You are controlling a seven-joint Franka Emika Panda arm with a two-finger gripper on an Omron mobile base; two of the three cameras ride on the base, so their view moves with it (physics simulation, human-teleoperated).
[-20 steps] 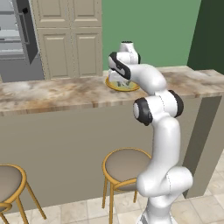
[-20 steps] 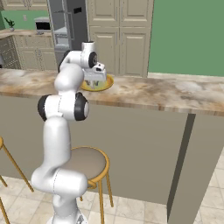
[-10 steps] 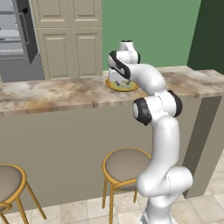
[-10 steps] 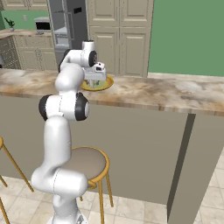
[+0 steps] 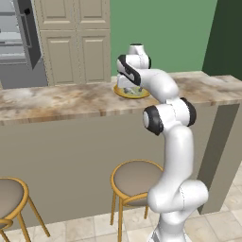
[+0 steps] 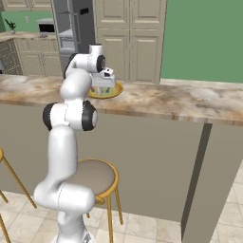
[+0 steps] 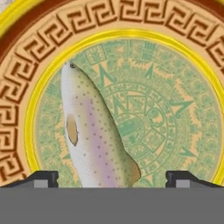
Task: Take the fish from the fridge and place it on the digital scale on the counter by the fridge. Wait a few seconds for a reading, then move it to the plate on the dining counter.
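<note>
The pale speckled fish (image 7: pixel 94 140) lies on the plate's greenish centre (image 7: pixel 157 118), seen from close above in the hand view. My gripper (image 7: pixel 111 179) hangs right over it with its jaws wide apart, open, one dark fingertip (image 7: pixel 41 178) on each side of the fish and neither touching it. From the base cameras the golden-yellow plate (image 5: pixel 124 94) (image 6: pixel 115 90) rests on the dining counter (image 5: pixel 61 101) (image 6: pixel 180 104), and my gripper (image 5: pixel 130 89) (image 6: pixel 103 88) points down into it. The fridge (image 5: pixel 19 42) (image 6: pixel 71 28) stands behind with its door open.
Tan panelled tall cupboards (image 5: pixel 78 42) (image 6: pixel 128 38) stand behind the counter against a green wall. Round stools (image 5: pixel 137 177) (image 6: pixel 95 175) stand in front of the counter next to my base. The counter's right end drops to a flat side panel (image 6: pixel 213 185).
My jaws have spread from nearly closed to wide open, letting go of the fish onto the plate. The arm and base have stayed in place.
</note>
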